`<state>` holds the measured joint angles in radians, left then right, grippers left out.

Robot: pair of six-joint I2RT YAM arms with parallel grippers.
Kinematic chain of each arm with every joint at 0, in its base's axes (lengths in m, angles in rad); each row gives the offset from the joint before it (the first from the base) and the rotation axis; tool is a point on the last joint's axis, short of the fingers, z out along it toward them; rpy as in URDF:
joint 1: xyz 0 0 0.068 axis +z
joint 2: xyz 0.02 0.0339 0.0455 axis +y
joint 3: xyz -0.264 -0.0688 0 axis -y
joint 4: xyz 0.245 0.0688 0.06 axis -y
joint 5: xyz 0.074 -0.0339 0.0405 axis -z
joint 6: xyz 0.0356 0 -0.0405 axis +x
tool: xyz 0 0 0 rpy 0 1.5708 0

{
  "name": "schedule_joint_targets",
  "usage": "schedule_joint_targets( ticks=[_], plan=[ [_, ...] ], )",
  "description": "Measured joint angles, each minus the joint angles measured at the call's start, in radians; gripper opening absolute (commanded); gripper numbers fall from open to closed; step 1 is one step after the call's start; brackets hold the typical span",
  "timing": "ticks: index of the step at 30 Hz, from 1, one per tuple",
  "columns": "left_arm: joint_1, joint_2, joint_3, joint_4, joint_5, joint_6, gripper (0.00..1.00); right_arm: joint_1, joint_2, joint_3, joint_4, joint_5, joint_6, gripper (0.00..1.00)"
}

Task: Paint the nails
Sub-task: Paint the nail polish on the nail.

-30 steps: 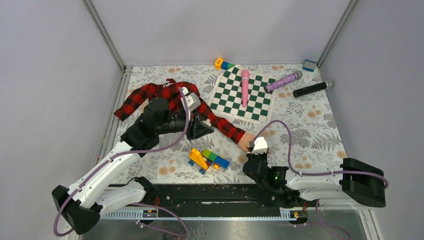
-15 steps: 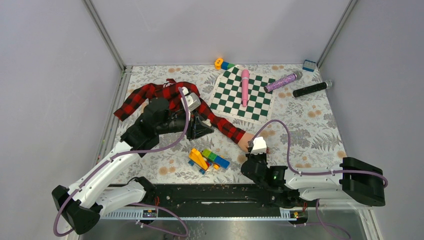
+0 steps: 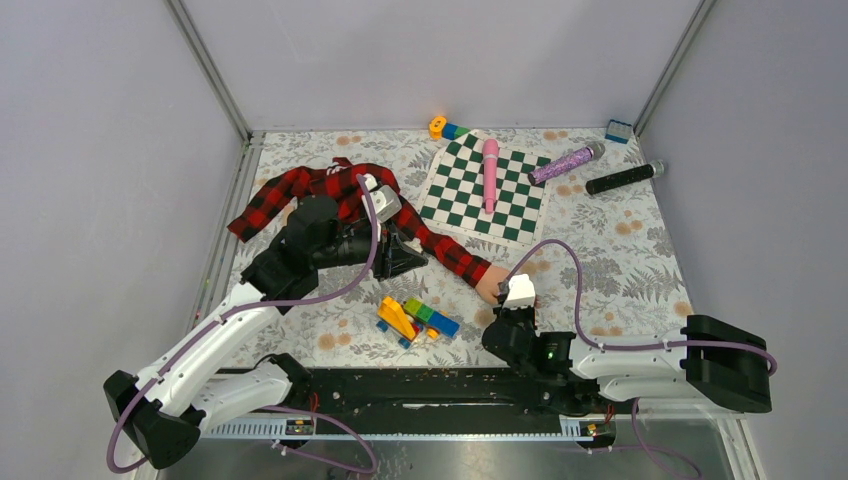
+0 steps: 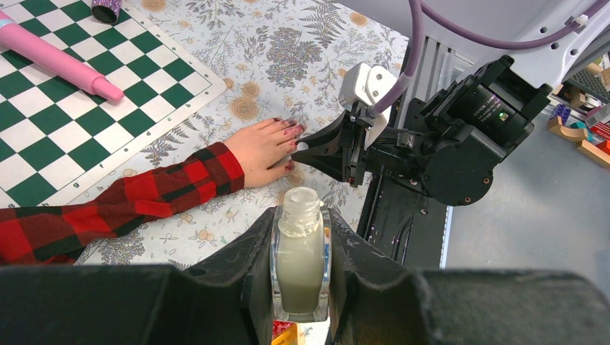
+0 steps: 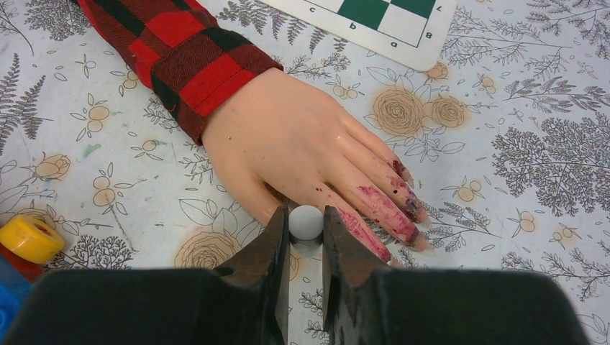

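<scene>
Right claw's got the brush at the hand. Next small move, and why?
Probably slide the right claw a little toward the fingertips. Its white brush cap sits beside the base of the nearest finger of the hand, while the nails lie at the far ends, and red polish is smeared short of them.

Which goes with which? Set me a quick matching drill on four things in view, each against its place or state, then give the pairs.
Things:
1. pale bottle
2. pink wand
3. small white cap
4. nails

Place or state:
a. smeared dark red
b. lying on the checkerboard mat
c. clamped in the left gripper
d. pinched in the right gripper

Pairs: 1-c, 2-b, 3-d, 4-a.
</scene>
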<state>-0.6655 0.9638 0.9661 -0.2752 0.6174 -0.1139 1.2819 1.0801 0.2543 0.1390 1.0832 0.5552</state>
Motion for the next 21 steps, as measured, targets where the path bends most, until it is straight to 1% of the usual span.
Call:
schedule_joint_targets(
  ticks=[21],
  plan=[
    [0.0, 0.0, 0.0, 0.0, -0.001, 0.0, 0.0, 0.0, 0.057, 0.012, 0.002, 0.0, -0.002, 0.0]
  ],
)
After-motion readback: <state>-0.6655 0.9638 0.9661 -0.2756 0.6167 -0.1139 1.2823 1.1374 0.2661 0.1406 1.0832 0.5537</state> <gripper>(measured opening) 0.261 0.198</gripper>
